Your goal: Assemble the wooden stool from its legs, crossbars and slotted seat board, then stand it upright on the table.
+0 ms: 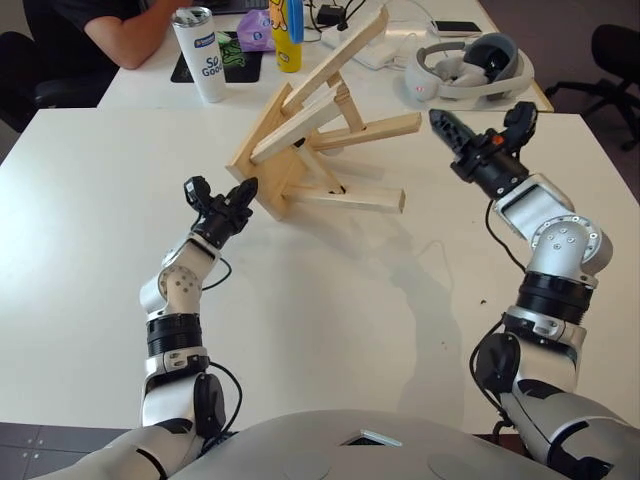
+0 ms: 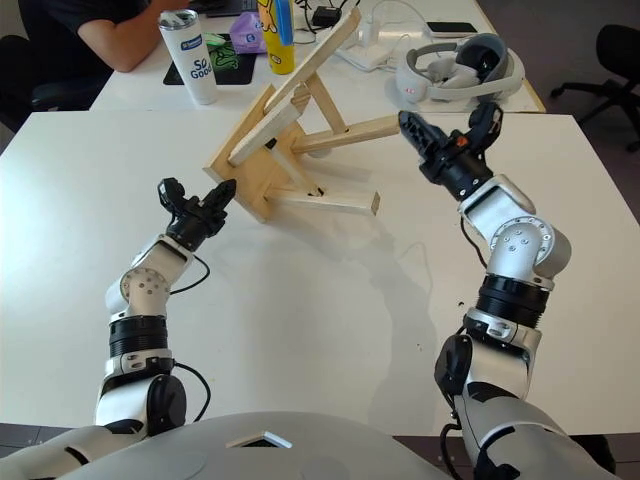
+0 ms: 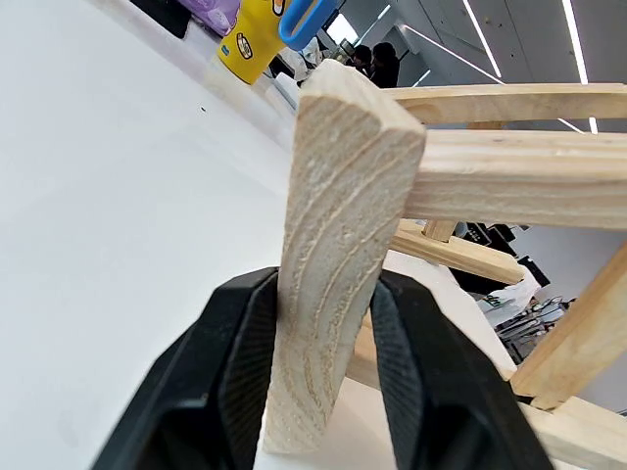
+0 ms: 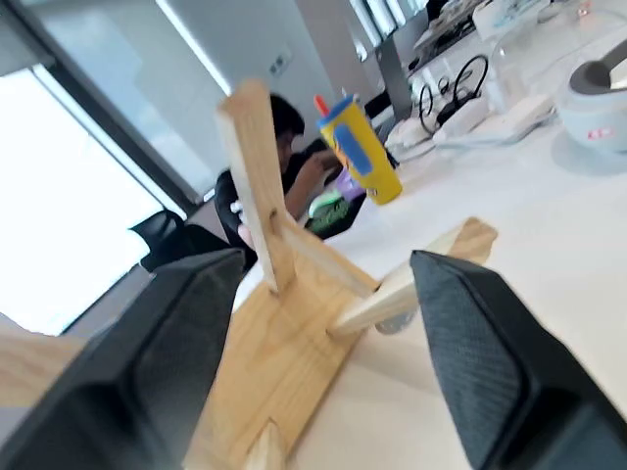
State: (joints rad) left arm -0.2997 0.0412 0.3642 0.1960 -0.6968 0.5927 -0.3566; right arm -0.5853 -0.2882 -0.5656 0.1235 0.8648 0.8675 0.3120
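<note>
On the left, my left gripper (image 1: 221,186) is low over the table (image 1: 300,330), right at the near-left corner of the seat board (image 1: 265,150). In the left wrist view the board's end grain sits squarely in the gripper, but I cannot tell whether it is actually clamped on the wood or only set around it. The stool (image 1: 310,140) itself looks fully put together. It lies tipped on its side in the far middle of the table, with the seat board on edge at the left and the legs running off to the right. The lower leg (image 1: 355,198) slants up off the tabletop, the upper leg (image 1: 375,130) points right, and another rises toward the far side. On the right, my right gripper (image 1: 480,115) hangs spread wide with nothing in it, just beside the free end of the upper leg and not touching it. I judge assembly finished and the righting step in hand. Next I would want a confirmed hold on the seat board. Then I would bring the right gripper onto the upper leg and swing the seat up and over until all the feet land flat.
</note>
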